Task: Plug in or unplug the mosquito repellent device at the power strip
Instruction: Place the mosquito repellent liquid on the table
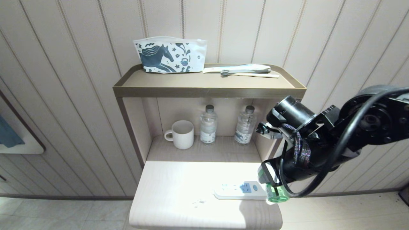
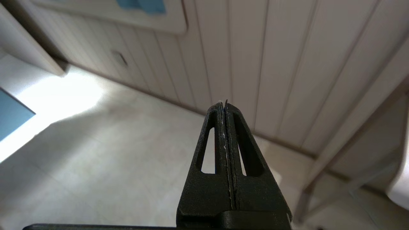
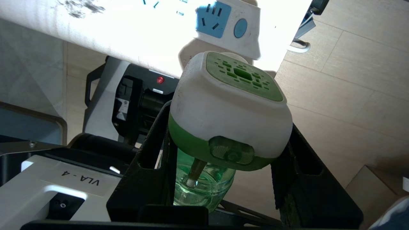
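Mosquito repellent device (image 3: 230,105) clamped in right gripper (image 1: 271,183), white-green body between the two black fingers, green bottle hanging below, held off the tabletop's right corner just beside the power strip (image 1: 240,190). Risk, as I judge it: prongs not visible, so misalignment with the blue socket (image 3: 213,18) could shove the loose strip toward the table edge (image 1: 204,225), which lies near. Open room left of the strip; mug (image 1: 182,134) and water bottles (image 1: 208,124) well back on the shelf. Left gripper (image 2: 225,105) pressed closed, empty, aimed at floor and wall
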You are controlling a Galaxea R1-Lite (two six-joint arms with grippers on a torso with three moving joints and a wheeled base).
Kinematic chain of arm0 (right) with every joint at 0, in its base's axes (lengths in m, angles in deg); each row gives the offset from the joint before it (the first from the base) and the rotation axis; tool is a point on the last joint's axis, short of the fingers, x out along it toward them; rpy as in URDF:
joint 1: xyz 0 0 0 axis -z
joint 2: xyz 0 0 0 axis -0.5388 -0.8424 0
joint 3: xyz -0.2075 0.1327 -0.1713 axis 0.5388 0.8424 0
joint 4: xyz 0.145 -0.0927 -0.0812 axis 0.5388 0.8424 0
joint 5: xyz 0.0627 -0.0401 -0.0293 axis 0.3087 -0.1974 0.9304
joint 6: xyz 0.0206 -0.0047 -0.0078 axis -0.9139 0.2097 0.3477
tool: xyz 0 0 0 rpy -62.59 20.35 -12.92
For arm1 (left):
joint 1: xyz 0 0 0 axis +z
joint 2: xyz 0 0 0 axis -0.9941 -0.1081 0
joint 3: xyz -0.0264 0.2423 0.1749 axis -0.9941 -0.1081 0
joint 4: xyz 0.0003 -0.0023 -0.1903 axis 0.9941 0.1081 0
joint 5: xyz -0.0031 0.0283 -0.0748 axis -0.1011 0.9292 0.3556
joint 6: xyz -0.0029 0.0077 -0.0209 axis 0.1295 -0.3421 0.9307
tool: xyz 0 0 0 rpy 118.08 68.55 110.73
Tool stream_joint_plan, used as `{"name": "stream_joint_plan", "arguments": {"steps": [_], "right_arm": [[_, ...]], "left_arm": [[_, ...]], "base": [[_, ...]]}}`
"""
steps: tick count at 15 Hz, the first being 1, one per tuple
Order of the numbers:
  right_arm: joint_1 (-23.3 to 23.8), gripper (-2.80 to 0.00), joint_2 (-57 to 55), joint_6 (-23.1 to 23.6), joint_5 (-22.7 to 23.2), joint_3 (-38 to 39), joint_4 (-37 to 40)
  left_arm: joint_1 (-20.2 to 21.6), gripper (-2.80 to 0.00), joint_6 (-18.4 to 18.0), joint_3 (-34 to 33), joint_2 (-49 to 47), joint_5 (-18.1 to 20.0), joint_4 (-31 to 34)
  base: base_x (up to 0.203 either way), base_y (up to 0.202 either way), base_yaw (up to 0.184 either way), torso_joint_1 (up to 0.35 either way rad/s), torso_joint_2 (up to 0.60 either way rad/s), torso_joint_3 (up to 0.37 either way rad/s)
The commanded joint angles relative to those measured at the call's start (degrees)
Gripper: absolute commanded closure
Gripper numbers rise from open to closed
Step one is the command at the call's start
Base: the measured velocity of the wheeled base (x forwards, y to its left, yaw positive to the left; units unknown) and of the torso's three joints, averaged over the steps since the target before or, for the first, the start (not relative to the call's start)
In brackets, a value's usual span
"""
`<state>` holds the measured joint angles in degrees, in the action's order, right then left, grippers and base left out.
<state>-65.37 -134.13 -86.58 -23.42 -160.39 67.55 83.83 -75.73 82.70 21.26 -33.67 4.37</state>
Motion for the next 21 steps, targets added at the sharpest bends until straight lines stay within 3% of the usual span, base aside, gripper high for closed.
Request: {"name": "stream_joint_plan", "arguments": {"steps": [1, 4, 6, 12, 16, 18, 21], "right_arm": [[0.0, 0.0, 0.7, -0.2, 0.1, 0.4, 0.0], [0.0, 0.0, 1.4, -0.8, -0.2, 4.8, -6.3], [0.1, 0.0, 2.8, -0.8, -0.3, 8.5, -12.2], [0.5, 0.0, 5.2, -0.7, -0.5, 19.1, -28.2], [-0.2, 0.0, 7.3, 1.4, -8.6, 29.4, -44.1], [-0.3, 0.0, 9.8, 3.5, -10.1, 33.6, -50.1], [-0.5, 0.0, 13.3, 5.2, -10.5, 39.0, -52.5]], "left_arm": [[0.9, 0.0, -1.0, -1.4, 4.1, 4.7, -0.8], [0.5, 0.0, -3.3, -1.7, 9.2, 22.2, 2.4], [0.3, 0.0, -4.2, -1.5, 14.0, 29.1, 8.5], [0.1, 0.0, -3.2, -1.7, 14.2, 29.8, 8.5], [0.1, 0.0, -1.4, -1.7, 14.3, 29.3, 8.5], [0.1, 0.0, -1.4, -1.7, 14.3, 29.3, 8.5], [0.1, 0.0, -1.4, -1.7, 14.3, 29.3, 8.5]], "base": [[0.0, 0.0, 0.0, 0.0, 0.0, 0.0], [0.0, 0.0, 0.0, 0.0, 0.0, 0.0], [0.0, 0.0, 0.0, 0.0, 0.0, 0.0], [0.0, 0.0, 0.0, 0.0, 0.0, 0.0], [0.0, 0.0, 0.0, 0.0, 0.0, 0.0], [0.0, 0.0, 0.0, 0.0, 0.0, 0.0], [0.0, 0.0, 0.0, 0.0, 0.0, 0.0]]}}
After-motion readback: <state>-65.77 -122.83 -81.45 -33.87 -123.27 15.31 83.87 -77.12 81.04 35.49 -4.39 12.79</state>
